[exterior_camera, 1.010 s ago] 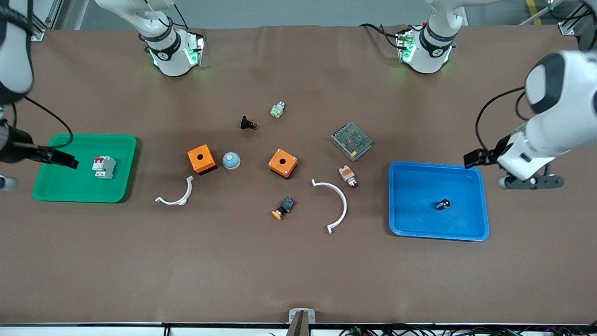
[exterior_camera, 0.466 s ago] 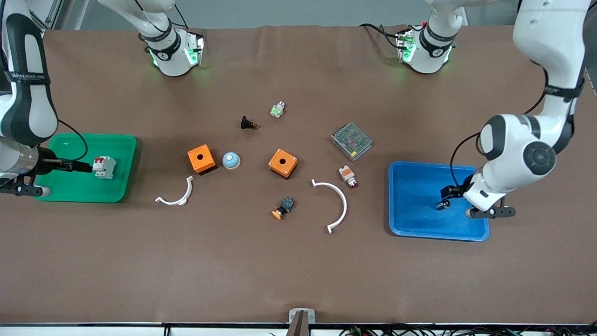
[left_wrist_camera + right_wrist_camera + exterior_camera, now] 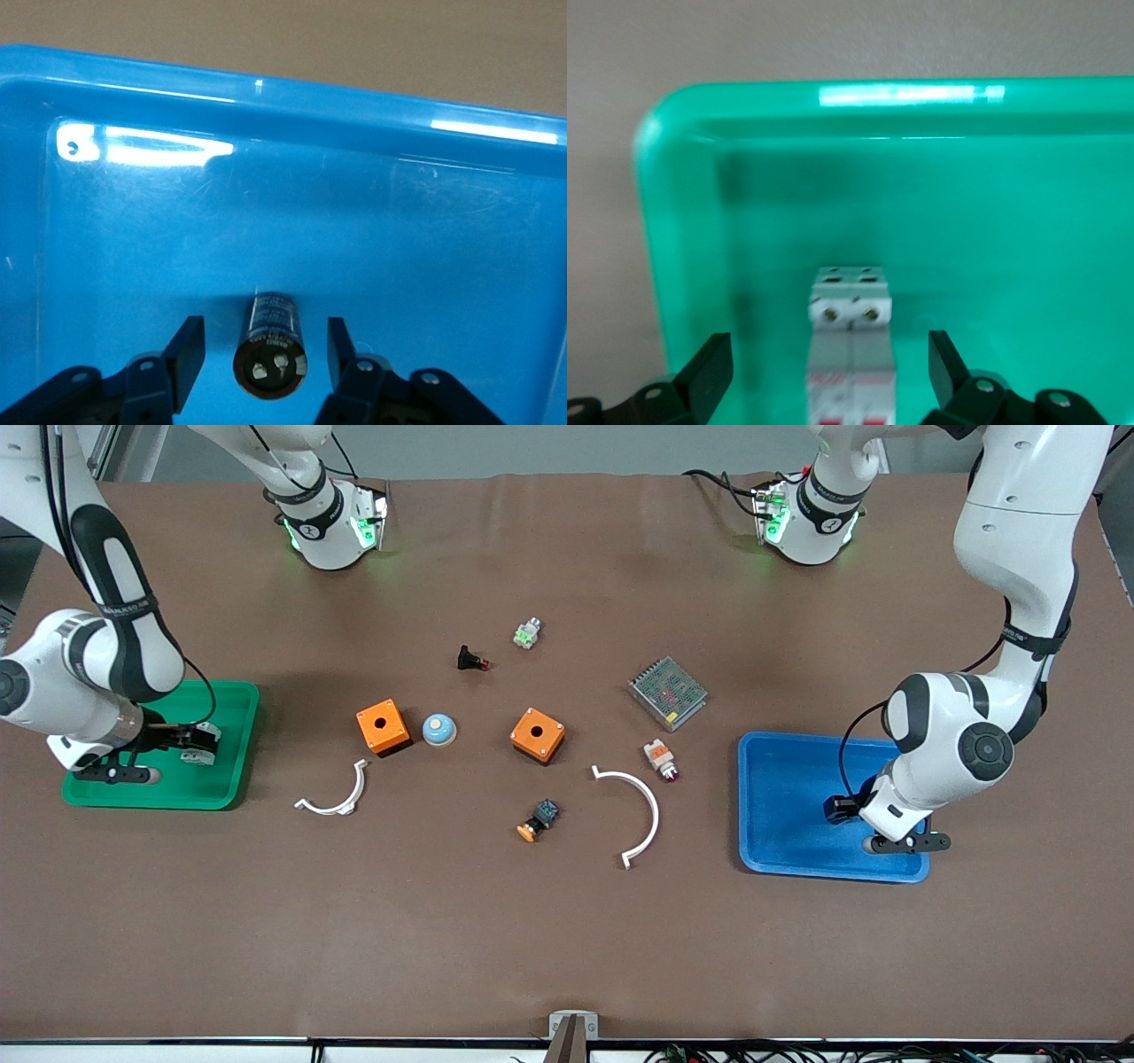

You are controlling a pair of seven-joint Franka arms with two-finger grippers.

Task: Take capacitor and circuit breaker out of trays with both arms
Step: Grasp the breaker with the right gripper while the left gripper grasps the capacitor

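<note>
The capacitor [image 3: 270,350], a small black cylinder with two pale terminals on its end face, lies in the blue tray [image 3: 780,779] at the left arm's end of the table. My left gripper [image 3: 834,808] is low in that tray and hides the capacitor in the front view. In the left wrist view the left gripper [image 3: 263,341] is open, one finger on each side of the capacitor, apart from it. The breaker [image 3: 204,746], grey-white with red markings, lies in the green tray [image 3: 221,788]. My right gripper [image 3: 190,742] is open and straddles the breaker [image 3: 850,345] without touching it.
Between the trays lie two orange boxes [image 3: 383,726] [image 3: 537,735], a blue dome [image 3: 438,730], two white arcs [image 3: 337,797] [image 3: 642,806], a metal mesh unit [image 3: 668,693], a white-and-orange piece [image 3: 661,759], an orange-capped button [image 3: 539,819] and a black red-tipped part [image 3: 469,659].
Both arms swung in from the table's ends and came down into their trays. The left gripper now straddles the capacitor and the right gripper straddles the breaker. Neither part has moved.
</note>
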